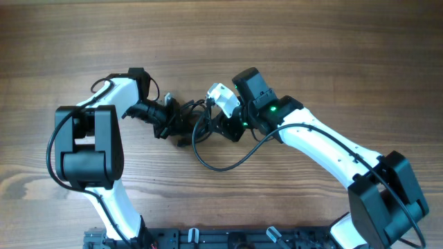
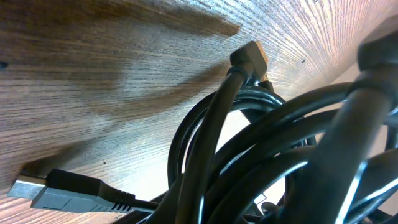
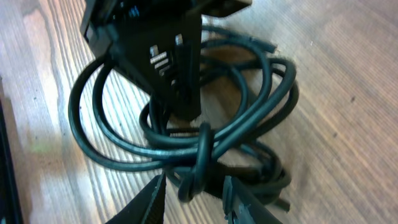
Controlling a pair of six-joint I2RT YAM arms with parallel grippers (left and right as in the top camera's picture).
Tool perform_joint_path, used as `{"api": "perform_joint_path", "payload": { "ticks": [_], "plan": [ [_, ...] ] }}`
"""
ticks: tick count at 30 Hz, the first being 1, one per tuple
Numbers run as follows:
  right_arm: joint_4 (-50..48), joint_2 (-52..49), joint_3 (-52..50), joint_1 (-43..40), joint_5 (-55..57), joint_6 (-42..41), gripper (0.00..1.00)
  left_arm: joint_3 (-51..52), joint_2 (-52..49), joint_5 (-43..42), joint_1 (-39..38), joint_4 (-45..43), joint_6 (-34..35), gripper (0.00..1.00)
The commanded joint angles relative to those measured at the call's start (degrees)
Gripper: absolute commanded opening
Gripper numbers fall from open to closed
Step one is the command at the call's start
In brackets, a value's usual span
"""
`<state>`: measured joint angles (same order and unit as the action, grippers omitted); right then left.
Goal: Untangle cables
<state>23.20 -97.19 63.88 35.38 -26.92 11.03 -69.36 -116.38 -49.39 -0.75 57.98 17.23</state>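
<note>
Wood table shows open surface on every side of the cables, a black tangle of overlapping loops mid-table betw. both arms. L gripper, at the tangle's left, is closed, apparently pinching a strand; R gripper, at the tangle's right, has jaws apart astride one strand. L wrist view is too close: its fingers can't be made out, only cords & a plug.

Bright even light; close cables blurred, glare on table
</note>
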Motion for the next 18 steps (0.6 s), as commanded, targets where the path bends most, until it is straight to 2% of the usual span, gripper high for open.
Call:
{"api": "perform_joint_path", "payload": {
  "ticks": [1,3,15,18],
  "plan": [
    [-1.95,-0.87,-0.63,0.07,1.81,0.96,0.31,0.17,0.33,-2.25,-0.15,0.66,-0.5,0.04],
    [-2.82,-0.87,-0.63,0.07,2.95,0.98,0.28,0.17,0.33,-2.25,-0.15,1.01,-0.5,0.04],
    [-0.37,-0.87,-0.63,0.09,2.47,0.81,0.28,0.17,0.33,-2.38,-0.15,0.98,-0.48,0.04],
    [-0.48,-0.87,-0.63,0.09,2.47,0.79,0.28,0.17,0.33,-4.55,-0.15,0.98,-0.52,0.04]
  ]
}}
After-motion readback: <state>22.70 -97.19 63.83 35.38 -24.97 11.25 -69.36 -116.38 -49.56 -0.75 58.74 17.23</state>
